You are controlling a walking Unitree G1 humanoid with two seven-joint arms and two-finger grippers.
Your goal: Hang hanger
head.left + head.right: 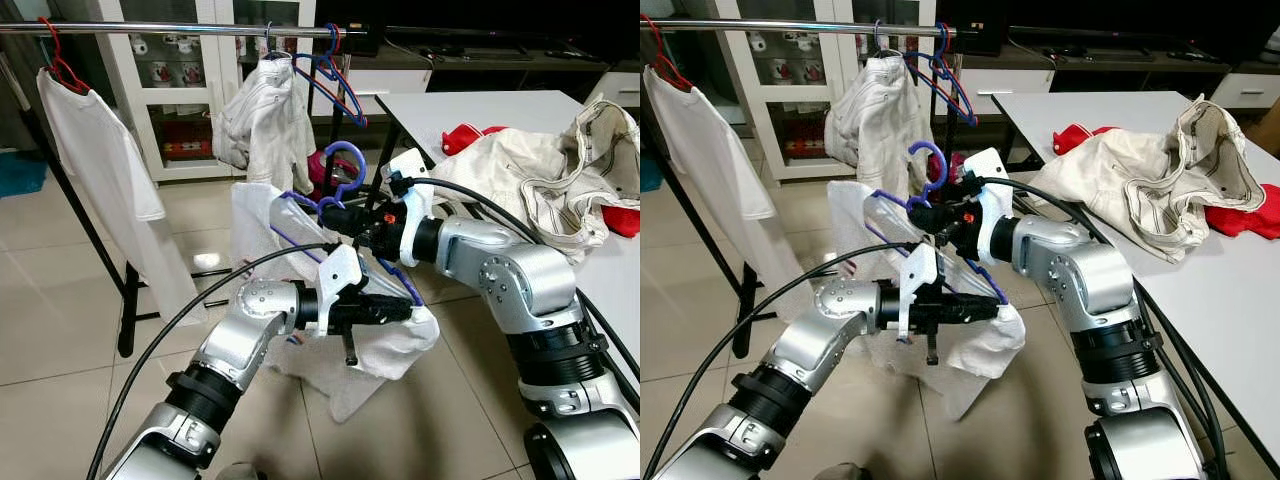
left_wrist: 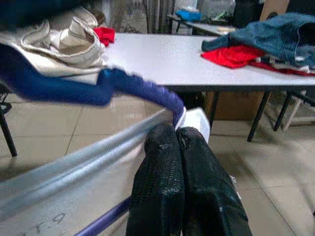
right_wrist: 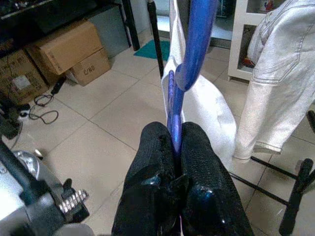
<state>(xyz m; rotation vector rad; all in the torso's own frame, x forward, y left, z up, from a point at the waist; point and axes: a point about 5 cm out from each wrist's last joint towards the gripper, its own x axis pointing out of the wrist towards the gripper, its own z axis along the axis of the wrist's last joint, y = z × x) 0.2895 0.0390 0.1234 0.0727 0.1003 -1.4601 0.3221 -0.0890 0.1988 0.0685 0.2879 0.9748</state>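
A blue hanger (image 1: 345, 165) carries a white garment (image 1: 262, 228) and is held in front of me below the clothes rail (image 1: 170, 29). My right gripper (image 1: 330, 216) is shut on the hanger's neck just under the hook; the right wrist view has the blue hanger (image 3: 199, 29) rising from between the shut fingers (image 3: 152, 147). My left gripper (image 1: 405, 312) is lower, at the hanger's right shoulder end, and is shut on the white garment there. In the left wrist view the blue hanger (image 2: 123, 86) curves down to the closed fingertips (image 2: 162, 142).
On the rail hang a white T-shirt (image 1: 95, 150) on a red hanger, a pair of white trousers (image 1: 262, 115) and empty blue and red hangers (image 1: 335, 70). The rack's black legs (image 1: 125, 300) stand on the tiled floor. A white table (image 1: 480, 110) at the right holds cream trousers (image 1: 540, 170) and red clothes.
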